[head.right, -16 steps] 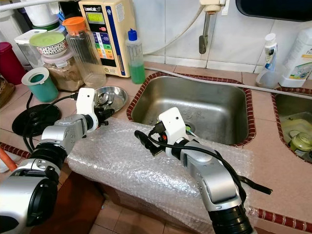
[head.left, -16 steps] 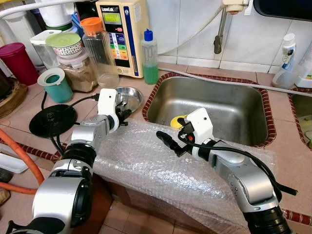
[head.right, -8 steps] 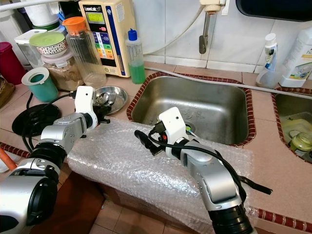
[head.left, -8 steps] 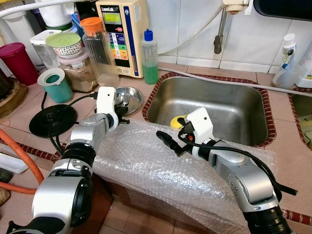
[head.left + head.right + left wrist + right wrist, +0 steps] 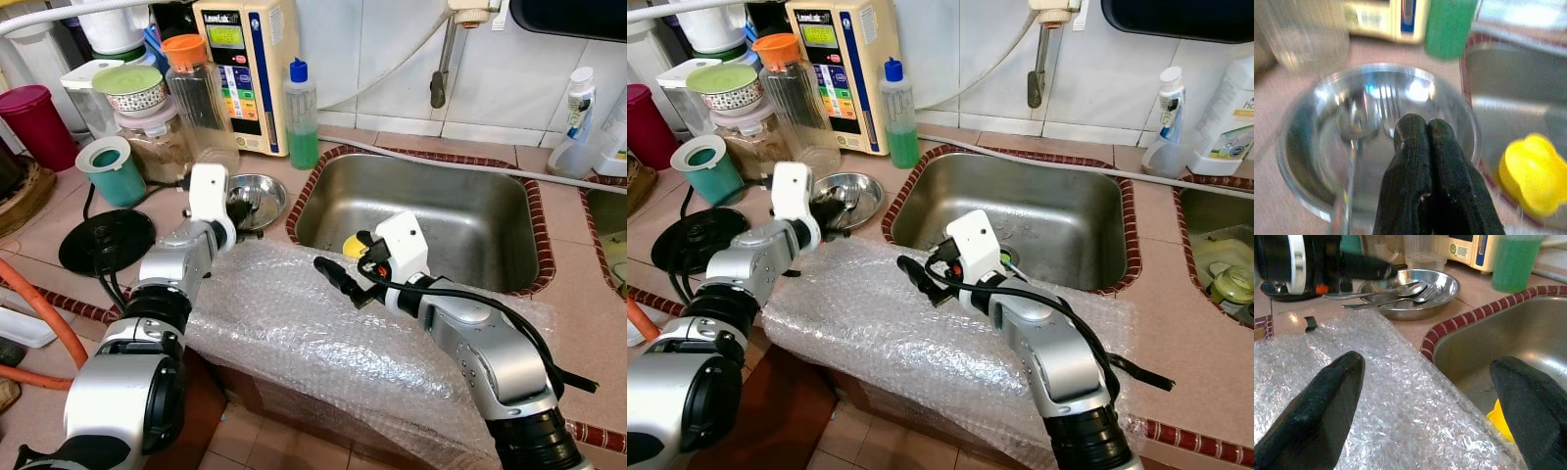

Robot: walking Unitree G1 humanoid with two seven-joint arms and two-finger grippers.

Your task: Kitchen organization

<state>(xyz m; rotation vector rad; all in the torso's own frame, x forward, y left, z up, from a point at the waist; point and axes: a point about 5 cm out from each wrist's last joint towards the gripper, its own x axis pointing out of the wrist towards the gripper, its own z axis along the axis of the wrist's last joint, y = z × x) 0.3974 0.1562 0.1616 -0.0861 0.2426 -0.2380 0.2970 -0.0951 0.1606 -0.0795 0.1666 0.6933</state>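
We are bringing our left gripper (image 5: 1427, 147) forward over the shallow round steel bowl (image 5: 257, 191), where a second ago it was hanging back at the edge of the crinkled clear bubble wrap (image 5: 294, 323); its fingers are pressed together, holding nothing; the metal spoon (image 5: 1354, 125) and fork (image 5: 1388, 105) are lying in that bowl, just beyond the tips (we judge a pick-up is being lined up, so the fingers must part first); our right gripper (image 5: 1425, 396) is staying spread wide above the wrap beside the stainless sink (image 5: 441, 211).
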